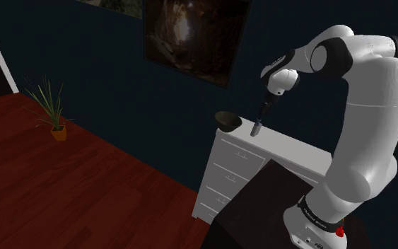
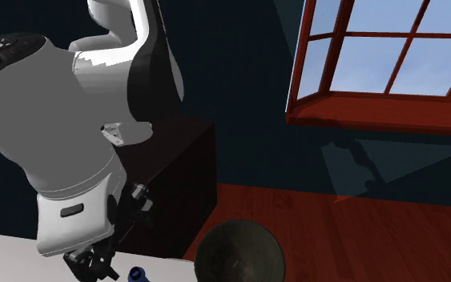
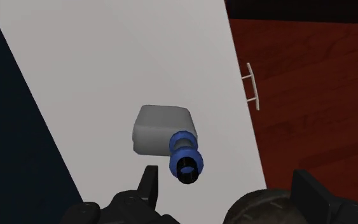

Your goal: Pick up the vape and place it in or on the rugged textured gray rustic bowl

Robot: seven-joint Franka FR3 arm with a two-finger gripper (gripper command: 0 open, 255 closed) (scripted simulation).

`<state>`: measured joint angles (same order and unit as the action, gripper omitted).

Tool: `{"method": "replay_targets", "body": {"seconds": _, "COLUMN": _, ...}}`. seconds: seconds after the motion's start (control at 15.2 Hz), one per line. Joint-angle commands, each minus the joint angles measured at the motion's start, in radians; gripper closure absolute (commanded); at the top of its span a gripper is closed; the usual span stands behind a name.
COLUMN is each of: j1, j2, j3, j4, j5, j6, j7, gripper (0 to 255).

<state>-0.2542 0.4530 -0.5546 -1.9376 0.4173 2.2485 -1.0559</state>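
Hovering over one vape [image 3: 165, 130] on one white dresser [image 3: 107, 63], one tool [image 3: 225, 175] spread, one dark bowl [image 1: 227, 120] beside

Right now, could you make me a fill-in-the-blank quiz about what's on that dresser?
1. The vape has a grey body and a ___ tip.
2. It lies on the ___ dresser, near the bowl.
3. The gripper above it is ___, holding nothing.
Missing words: blue; white; open.
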Motion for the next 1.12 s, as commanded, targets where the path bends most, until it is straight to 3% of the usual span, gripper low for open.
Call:
{"method": "replay_targets", "body": {"seconds": 0.0, "j1": -0.051, "j2": 0.088, "j3": 0.022, "j4": 0.089, "j5": 0.039, "j6": -0.023, "j7": -0.039, "gripper": 0}}
{"method": "replay_targets", "body": {"seconds": 0.53, "j1": -0.072, "j2": 0.158, "j3": 0.059, "j4": 0.086, "j5": 0.085, "j6": 0.043, "j7": -0.067, "gripper": 0}}
{"method": "replay_targets", "body": {"seconds": 1.06, "j1": -0.072, "j2": 0.158, "j3": 0.059, "j4": 0.086, "j5": 0.085, "j6": 0.043, "j7": -0.067, "gripper": 0}}
